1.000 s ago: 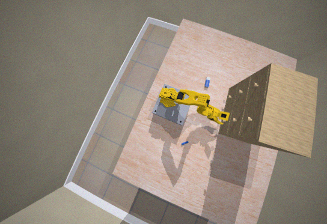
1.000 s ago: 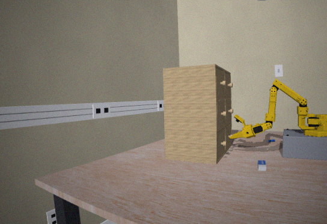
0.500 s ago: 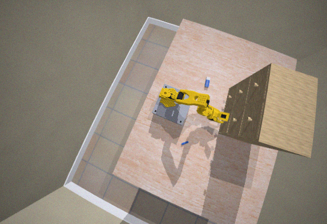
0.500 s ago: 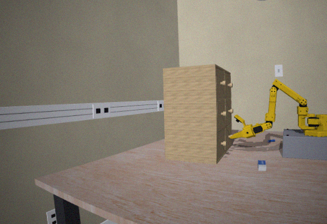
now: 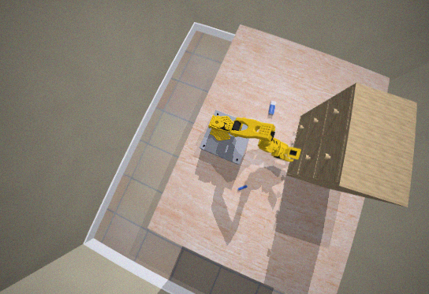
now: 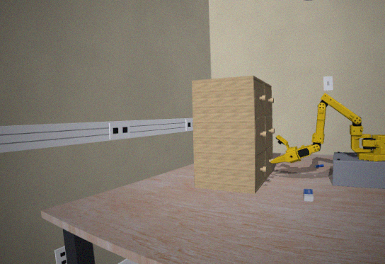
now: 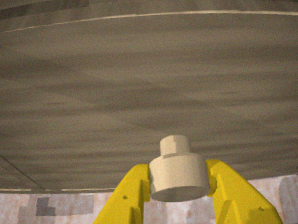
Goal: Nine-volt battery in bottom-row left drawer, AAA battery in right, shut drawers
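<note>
The wooden chest [image 5: 355, 142] stands on the table with all drawers shut. My gripper [image 5: 295, 154] is at its dark front, low down, shut on the knob [image 7: 176, 171] of the right drawer of the bottom row; the side view [image 6: 272, 161] shows the same. In the wrist view the yellow fingers press both sides of the pale knob. The small blue AAA battery [image 5: 242, 187] lies on the table near the arm base and also shows in the side view [image 6: 319, 165]. The blue and white block that looks like the nine-volt battery [image 5: 272, 107] lies on the far side of the arm [image 6: 308, 194].
The arm's grey base plate [image 5: 225, 143] sits near the table's edge. The left bottom drawer's knob [image 6: 262, 168] is beside the gripper. The table's edges lie close behind the base and beyond the chest.
</note>
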`<state>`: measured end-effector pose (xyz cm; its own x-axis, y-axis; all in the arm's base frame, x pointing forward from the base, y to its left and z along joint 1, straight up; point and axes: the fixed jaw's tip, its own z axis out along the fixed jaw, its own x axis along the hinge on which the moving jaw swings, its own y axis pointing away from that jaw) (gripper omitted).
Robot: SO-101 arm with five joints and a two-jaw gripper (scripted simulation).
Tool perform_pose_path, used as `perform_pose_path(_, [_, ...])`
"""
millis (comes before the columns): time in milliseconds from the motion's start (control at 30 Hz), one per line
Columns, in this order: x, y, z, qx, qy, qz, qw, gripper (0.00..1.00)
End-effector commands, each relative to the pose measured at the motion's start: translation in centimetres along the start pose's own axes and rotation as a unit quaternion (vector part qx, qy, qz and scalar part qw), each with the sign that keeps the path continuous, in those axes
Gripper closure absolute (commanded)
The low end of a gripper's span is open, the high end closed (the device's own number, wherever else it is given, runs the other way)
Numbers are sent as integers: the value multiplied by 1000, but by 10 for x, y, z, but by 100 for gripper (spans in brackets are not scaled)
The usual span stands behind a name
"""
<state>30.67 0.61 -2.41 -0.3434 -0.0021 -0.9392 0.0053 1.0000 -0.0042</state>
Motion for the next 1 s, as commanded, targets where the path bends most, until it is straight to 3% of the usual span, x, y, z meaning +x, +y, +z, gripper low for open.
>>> perform_pose_path(0, [-3,8,-1,-13,0,3,1000,100])
perform_pose_path(967, [1,2,-8,-4,-1,3,1000,100])
